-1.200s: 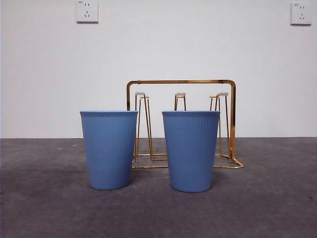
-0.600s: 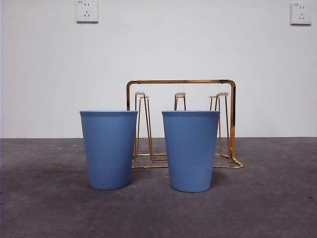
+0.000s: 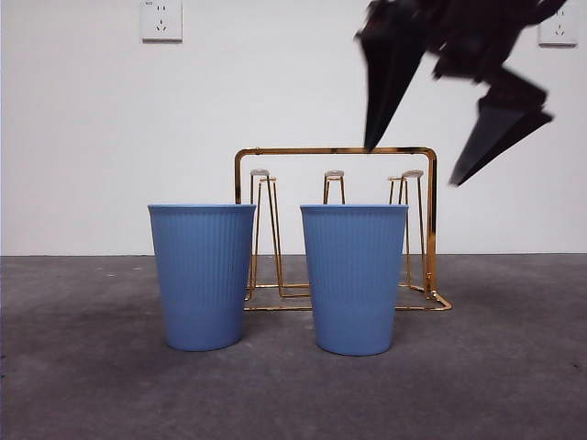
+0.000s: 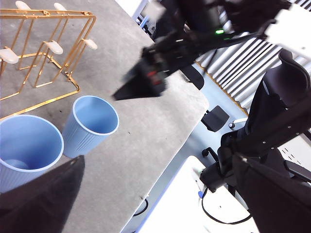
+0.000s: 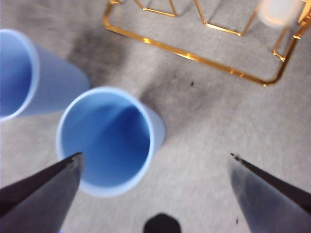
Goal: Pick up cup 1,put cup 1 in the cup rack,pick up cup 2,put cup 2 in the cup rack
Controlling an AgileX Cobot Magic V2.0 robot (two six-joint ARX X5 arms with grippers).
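Two alike blue ribbed cups stand upright on the grey table, the left cup (image 3: 202, 275) and the right cup (image 3: 353, 280). No speck shows, so I cannot tell cup 1 from cup 2. The gold wire cup rack (image 3: 335, 151) stands behind them, with no cup on it. My right gripper (image 3: 411, 165) is open, high above and slightly right of the right cup (image 5: 104, 141), touching nothing. The left wrist view shows that gripper (image 4: 141, 85) above the right cup (image 4: 92, 116). My left gripper (image 4: 156, 160) is open and empty, off to the left cup's (image 4: 26, 145) side.
Two wall sockets (image 3: 160, 20) sit on the white wall behind. The table's edge (image 4: 189, 131) drops off to the floor beyond the right cup, with a black chair (image 4: 286, 97) past it. The rack's capped prongs (image 5: 279, 12) stand close behind the cups.
My right gripper has come into the front view from the top right, jaws open. Both cups and the rack have not moved.
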